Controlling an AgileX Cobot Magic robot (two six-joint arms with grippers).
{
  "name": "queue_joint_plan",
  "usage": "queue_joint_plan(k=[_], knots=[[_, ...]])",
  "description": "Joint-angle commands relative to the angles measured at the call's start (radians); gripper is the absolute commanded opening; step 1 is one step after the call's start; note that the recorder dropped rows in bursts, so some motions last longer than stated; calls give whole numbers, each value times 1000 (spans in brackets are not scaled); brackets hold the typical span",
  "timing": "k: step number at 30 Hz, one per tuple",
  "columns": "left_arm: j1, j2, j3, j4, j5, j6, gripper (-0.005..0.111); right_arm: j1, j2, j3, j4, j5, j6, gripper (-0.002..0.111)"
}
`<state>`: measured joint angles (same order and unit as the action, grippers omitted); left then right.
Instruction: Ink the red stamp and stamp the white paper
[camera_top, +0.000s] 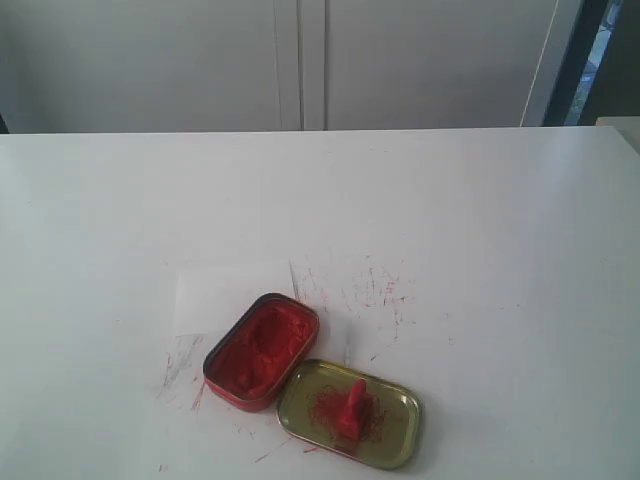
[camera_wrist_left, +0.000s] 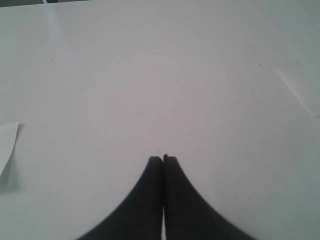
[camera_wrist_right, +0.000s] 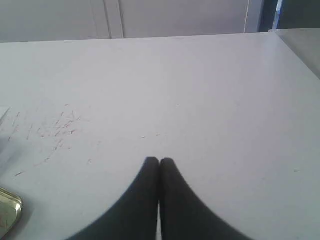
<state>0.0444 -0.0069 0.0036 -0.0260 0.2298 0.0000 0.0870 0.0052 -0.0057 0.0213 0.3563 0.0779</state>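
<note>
Stamp not yet taken up. The red stamp (camera_top: 355, 402) is seen standing, handle up, inside the gold lid (camera_top: 398, 447), close to the counter (camera_top: 320, 190) edge nearest the exterior camera, about midway along that edge. Red smears are noted on the lid floor around it.

The open ink tin (camera_top: 262, 350), filled with red paste, is set just beside the lid, with the rims touching or nearly so. The white paper (camera_top: 218, 292) is laid under and beyond the tin, toward the far edge. The counter around it is marked with red and grey scratches. No clean imprint can be made out.

Left claw (camera_wrist_left: 163, 159): fingers pressed together, nothing held, bare counter beneath. Right claw (camera_wrist_right: 159, 161): likewise closed and empty. A corner of the gold lid is caught in the right wrist view. Neither claw is seen in the exterior view, so both are judged well apart from the stamp.

Progress is judged as nil. Everything remains to be done:
- a claw is to be parted and closed on the stubby handle
- the base is to be pressed into the paste
- the base is to be set down on a bare patch of paper

The small handle is judged the likeliest point of a slip
</note>
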Motion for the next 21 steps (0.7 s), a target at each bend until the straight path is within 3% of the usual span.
queue_joint_plan(k=[1, 16, 21], knots=[[2, 7, -4, -2, 2, 0, 0, -8, -5, 6, -3, -5, 6, 0], [2, 7, -4, -2, 2, 0, 0, -8, -5, 6, -3, -13, 6, 0], [2, 7, -4, -2, 2, 0, 0, -8, -5, 6, -3, -113, 6, 0]])
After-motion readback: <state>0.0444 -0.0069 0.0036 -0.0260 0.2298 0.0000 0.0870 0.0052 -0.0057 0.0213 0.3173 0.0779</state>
